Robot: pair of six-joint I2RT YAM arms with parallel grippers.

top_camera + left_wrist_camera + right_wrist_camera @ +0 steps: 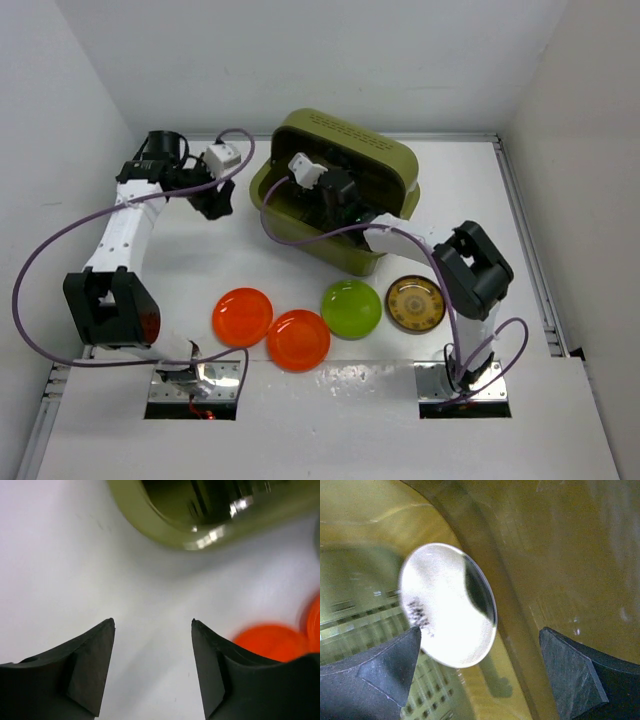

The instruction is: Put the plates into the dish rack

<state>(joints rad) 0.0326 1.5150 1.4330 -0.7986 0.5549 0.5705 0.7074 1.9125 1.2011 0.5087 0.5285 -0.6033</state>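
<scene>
Your dish rack [385,160] stands on the worktop [230,265]. Your right gripper [480,630] is inside the rack, its jaws wide apart and holding nothing. Only its wrist view shows a pale round disc [440,610] leaning in the rack between the fingers; I cannot tell if one finger touches it. Your left gripper [152,622] hangs just left of the rack, jaws apart, empty. In front of the rack, only the top view shows all four: an orange-red plate [242,317], a second orange-red plate [298,340], the lime green plate [351,308], the brown plate [416,303].
</scene>
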